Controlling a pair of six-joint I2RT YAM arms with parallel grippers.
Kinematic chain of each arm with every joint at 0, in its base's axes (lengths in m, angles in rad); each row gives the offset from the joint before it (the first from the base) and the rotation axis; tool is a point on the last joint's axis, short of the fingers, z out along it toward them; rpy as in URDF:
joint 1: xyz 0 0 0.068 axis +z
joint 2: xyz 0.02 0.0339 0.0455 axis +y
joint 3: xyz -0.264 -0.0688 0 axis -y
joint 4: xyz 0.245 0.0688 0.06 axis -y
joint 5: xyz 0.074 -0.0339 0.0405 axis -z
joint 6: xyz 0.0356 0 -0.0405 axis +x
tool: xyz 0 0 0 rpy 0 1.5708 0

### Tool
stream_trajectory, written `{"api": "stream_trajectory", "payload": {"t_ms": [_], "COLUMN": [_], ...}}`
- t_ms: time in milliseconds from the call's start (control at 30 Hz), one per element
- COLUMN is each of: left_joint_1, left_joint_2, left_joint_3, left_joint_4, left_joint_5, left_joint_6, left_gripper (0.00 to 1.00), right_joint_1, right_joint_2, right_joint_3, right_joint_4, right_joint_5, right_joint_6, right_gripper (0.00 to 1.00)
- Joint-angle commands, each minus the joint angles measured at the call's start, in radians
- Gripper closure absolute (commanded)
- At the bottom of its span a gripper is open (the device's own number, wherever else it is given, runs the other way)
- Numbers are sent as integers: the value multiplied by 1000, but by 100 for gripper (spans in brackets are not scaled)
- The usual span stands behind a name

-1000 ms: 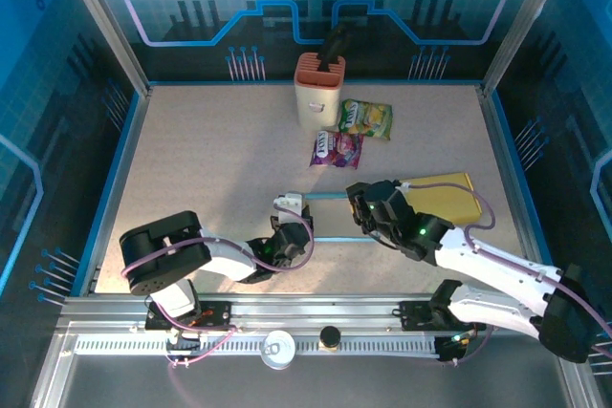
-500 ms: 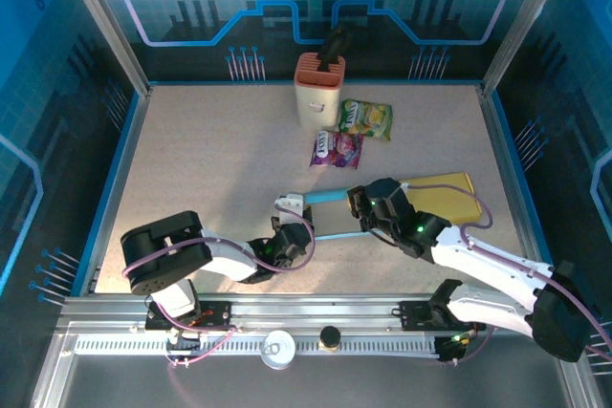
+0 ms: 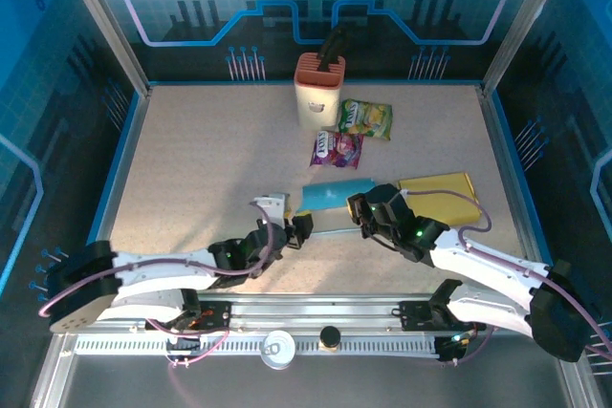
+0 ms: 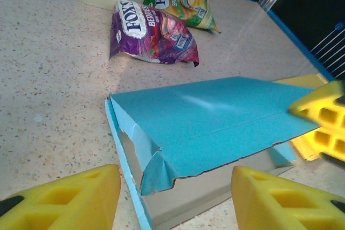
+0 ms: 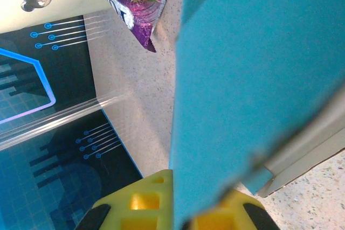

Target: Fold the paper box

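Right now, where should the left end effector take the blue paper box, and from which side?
The blue paper box gapes toward the open left end effector, and the right end effector pinches its far end. So probably grip the raised top panel at its free left edge, coming in from that open end.

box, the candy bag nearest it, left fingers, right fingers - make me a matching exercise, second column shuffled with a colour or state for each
Column one:
1 box
2 bag nearest the box
3 left fingers
4 right fingers

Column two:
a shut on the box's lifted panel
b purple
c blue, one panel lifted
d open

Pairs: 1-c, 2-b, 3-d, 4-a
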Motion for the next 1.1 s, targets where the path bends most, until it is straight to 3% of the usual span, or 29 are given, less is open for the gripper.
{"api": "stream_trajectory", "payload": {"t_ms": [0,167,433,533,767,1067], "left_joint_1": [12,157,370,393,411,410], "left_joint_2": [-90,-115,36,126,274,275], "left_joint_3": [40,136,196,226,242,208], "left_joint_4": [-260,-413,-368,-332,-169,-130], "left_joint_5": [46,273,574,626,761,786], "left_joint_6": [-109,-188,-243,-240,-302,-332], "left_gripper": [36,32,34,35,50,56], "right_joint_1": [-11,-10,-12,-14,-17,-22], "right_joint_2": [1,4,13,17,23,39], "right_joint_3": [-19,-35,-52,-52,-59,-67], "right_joint_4": [5,13,31,35,46,74], "right_joint_5": [-9,-16,-35,-44,-53,-67], "right_joint_6": [1,-1,-7,-12,-18,-24], "right_gripper": [100,100,100,100,100,100]}}
